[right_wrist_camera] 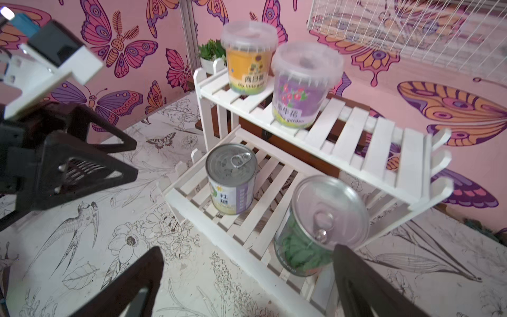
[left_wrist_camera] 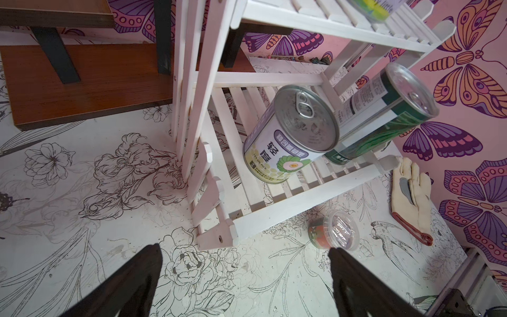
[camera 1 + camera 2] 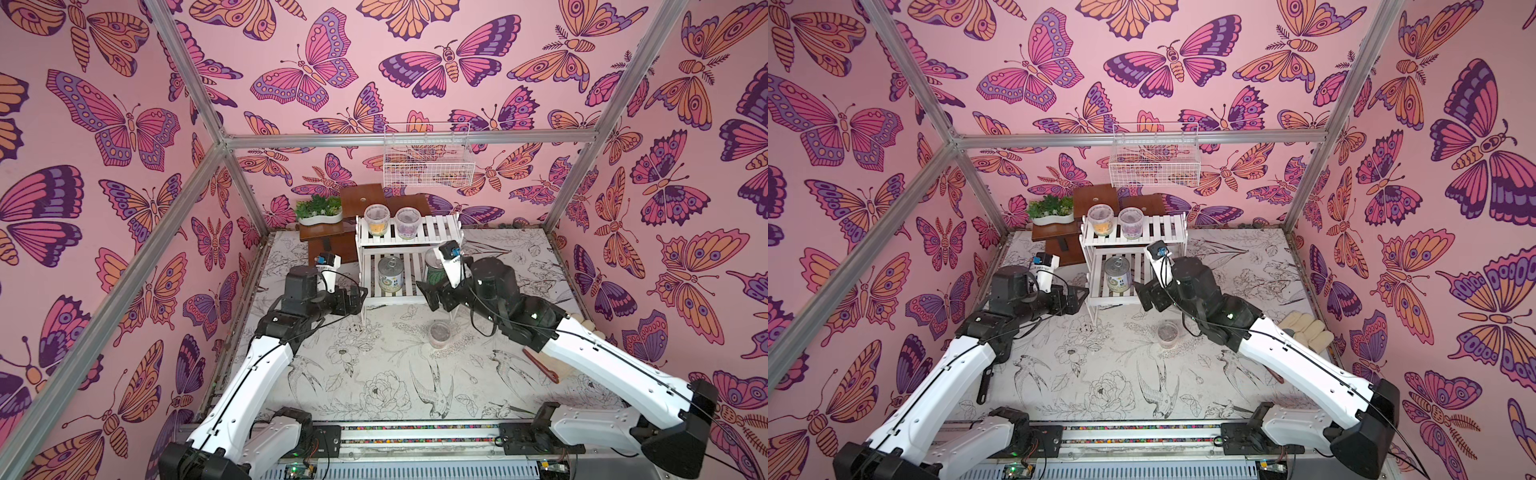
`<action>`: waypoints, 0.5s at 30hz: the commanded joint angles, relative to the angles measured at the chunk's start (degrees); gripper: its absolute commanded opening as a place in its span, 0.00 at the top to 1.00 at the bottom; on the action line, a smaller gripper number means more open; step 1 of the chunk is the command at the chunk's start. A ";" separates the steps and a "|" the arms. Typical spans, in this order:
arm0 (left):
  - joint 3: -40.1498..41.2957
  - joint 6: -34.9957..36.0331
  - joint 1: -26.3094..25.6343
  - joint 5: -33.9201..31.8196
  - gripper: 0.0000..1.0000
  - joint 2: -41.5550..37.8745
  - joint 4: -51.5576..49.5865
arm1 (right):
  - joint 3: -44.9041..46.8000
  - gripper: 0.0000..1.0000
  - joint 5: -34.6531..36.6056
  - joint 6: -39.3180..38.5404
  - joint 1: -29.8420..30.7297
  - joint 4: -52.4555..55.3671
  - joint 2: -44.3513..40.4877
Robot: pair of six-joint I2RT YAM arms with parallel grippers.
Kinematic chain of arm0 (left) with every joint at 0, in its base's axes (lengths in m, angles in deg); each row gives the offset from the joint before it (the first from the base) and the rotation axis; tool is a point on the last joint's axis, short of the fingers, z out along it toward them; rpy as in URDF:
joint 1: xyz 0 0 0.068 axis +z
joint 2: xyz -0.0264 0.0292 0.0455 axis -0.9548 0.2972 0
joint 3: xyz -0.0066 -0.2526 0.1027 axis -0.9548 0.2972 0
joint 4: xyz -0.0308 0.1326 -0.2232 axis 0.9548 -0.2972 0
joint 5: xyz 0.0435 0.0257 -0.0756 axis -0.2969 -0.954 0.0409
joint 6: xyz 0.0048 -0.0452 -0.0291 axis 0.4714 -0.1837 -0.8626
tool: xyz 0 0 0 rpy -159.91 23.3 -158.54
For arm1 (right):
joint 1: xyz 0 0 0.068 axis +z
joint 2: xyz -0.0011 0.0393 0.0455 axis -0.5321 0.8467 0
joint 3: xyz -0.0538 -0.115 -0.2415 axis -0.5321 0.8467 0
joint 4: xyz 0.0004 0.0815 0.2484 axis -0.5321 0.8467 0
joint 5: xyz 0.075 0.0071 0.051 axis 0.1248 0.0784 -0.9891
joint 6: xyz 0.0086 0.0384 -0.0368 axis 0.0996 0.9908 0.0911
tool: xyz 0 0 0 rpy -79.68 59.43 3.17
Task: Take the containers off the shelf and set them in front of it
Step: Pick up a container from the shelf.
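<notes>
The shelf (image 3: 438, 230) is seen at the back of the table (image 3: 374, 386). The yellow cup (image 3: 377, 219) and the purple cup (image 3: 407, 222) are set side by side on its upper tier. On the lower tier the pale-labelled can (image 3: 392, 275) is stood upright. The green-striped can (image 1: 321, 225) beside it is shown clearly only in the wrist views, being largely hidden behind the right wrist in the top views.

The red-orange cup (image 3: 440, 333) is placed on the table in front of the shelf. From above, its contents are hard to make out through the lid.

The left gripper (image 2: 244, 249) is held raised, just beside the shelf's front left leg, with its fingers spread wide and nothing between them. The right gripper (image 1: 248, 248) is likewise spread and empty, and is pointed at the lower tier, near the green-striped can. In each wrist view the fingers are cut off by the picture's edge.

A pale glove (image 3: 1306, 328) is laid near the right wall and is partly covered by the right arm.
</notes>
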 commanded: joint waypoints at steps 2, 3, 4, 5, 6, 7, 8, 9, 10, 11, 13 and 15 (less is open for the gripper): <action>-0.22 0.91 0.30 3.19 0.00 -0.05 -0.31 | -7.04 0.01 -7.76 -4.59 -4.89 3.21 5.05; -0.22 0.89 0.30 3.32 0.00 -0.05 -0.32 | -8.76 0.00 -9.74 -4.86 -6.33 3.24 6.39; -0.20 0.92 0.24 3.43 0.00 -0.05 -0.32 | -10.43 0.00 -11.54 -4.90 -7.61 3.24 7.80; -0.18 0.93 0.36 3.58 0.00 -0.03 -0.32 | -11.62 0.00 -13.06 -4.96 -8.74 2.95 8.86; -0.19 0.96 0.33 3.76 0.00 -0.05 -0.34 | -12.83 0.00 -14.89 -4.93 -9.75 2.46 10.06; -0.22 1.01 0.40 4.10 0.00 -0.05 -0.27 | -14.14 0.00 -16.56 -4.64 -10.93 2.00 11.20; -0.21 0.96 0.34 4.27 0.00 0.08 -0.29 | -15.28 0.01 -17.46 -4.51 -11.64 1.69 12.27; -0.22 0.96 0.44 4.52 0.00 0.08 -0.30 | -16.36 0.01 -18.33 -4.58 -12.35 1.30 13.40; -0.22 0.98 0.48 4.61 0.00 0.13 -0.31 | -17.35 0.01 -18.81 -4.62 -12.62 1.03 14.40; -0.22 0.98 0.45 4.70 0.00 0.21 -0.30 | -18.47 0.01 -19.53 -4.62 -13.04 0.69 15.56; -0.22 1.08 0.54 4.80 0.00 0.21 -0.32 | -20.15 0.01 -21.12 -4.45 -13.46 -0.02 17.43; -0.23 1.09 0.67 4.90 0.00 0.22 -0.31 | -21.77 0.01 -22.24 -4.31 -13.59 -0.87 18.86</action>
